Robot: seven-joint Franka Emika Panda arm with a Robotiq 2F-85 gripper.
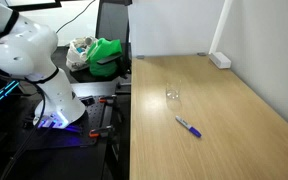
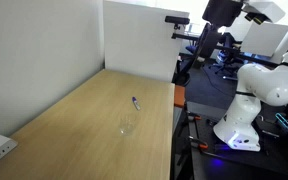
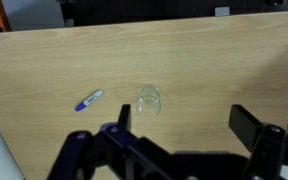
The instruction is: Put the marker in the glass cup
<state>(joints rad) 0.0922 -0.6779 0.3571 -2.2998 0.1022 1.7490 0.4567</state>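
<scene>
Looking down from the wrist, we see the fingers [image 3: 248,124] spread wide, dark and blurred along the lower edge of the view. Only bare bench [image 3: 214,60] shows in the gap between them, and they hold nothing. They hang above the wood, touching neither the cup nor the marker.

The cup [image 3: 149,99] stands upright ahead of the fingers, beyond their tips. It is closer to one finger than to the other, so it is not centred in the gap. The marker [image 3: 90,100] lies flat on the bench further out on that same side, past the nearer finger and outside the gap altogether. It rests near the cup but apart from it, outside the glass. It is slanted, with its paler end turned toward the cup and its blue end pointing away.

In both exterior views we find the same pair out on the pale wood, the marker a thin blue stroke and the cup a faint clear outline just beside it. Both sit well apart from the arm [image 1: 29,50], whose white base stands off the side of the bench. We cannot make out the fingers clearly in these views.

A green bag [image 1: 106,55] sits past the bench's corner on the arm's side. A small white block [image 1: 220,60] lies at the bench's far edge, against the wall.
</scene>
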